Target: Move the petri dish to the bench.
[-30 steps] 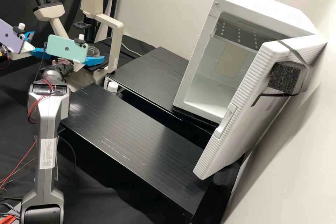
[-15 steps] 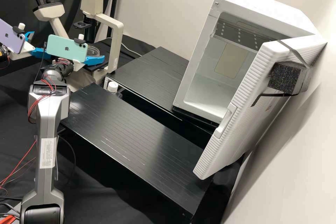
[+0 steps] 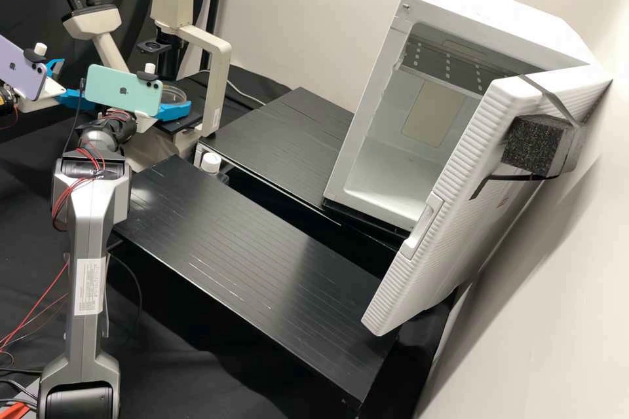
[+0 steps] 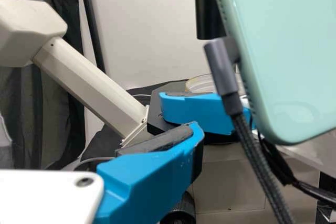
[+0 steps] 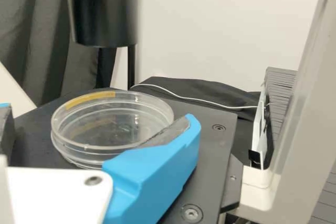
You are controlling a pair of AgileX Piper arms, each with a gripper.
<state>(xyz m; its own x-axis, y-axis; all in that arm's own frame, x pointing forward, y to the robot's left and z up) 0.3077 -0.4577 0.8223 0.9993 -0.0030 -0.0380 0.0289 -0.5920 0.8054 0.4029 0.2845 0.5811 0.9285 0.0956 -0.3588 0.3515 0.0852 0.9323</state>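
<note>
The clear petri dish [image 3: 173,93] lies on the microscope's black stage [image 3: 181,125]. In the high view, my right gripper [image 3: 174,111] is at the dish, partly behind its mint phone. The right wrist view has the dish [image 5: 113,121] between the spread fingers of my right gripper [image 5: 101,116]; one finger overlaps its near edge, and contact cannot be told. Farther left, my left gripper [image 3: 73,99] stands apart from the dish with its fingers apart, holding nothing visible. In the left wrist view, my left gripper [image 4: 152,177] shows one finger, short of the right gripper's finger [image 4: 194,111].
The microscope's pale arm [image 3: 213,88] rises beside the stage, with a black tube [image 5: 102,9] above the dish. Two black bench platforms [image 3: 249,262] extend rightward. A white cabinet [image 3: 367,144] stands at the right, its ribbed door [image 3: 458,209] swung out.
My right gripper and its phone have shifted slightly left in the high view, and more of the dish shows beside the finger. The left arm and the cabinet look unchanged.
</note>
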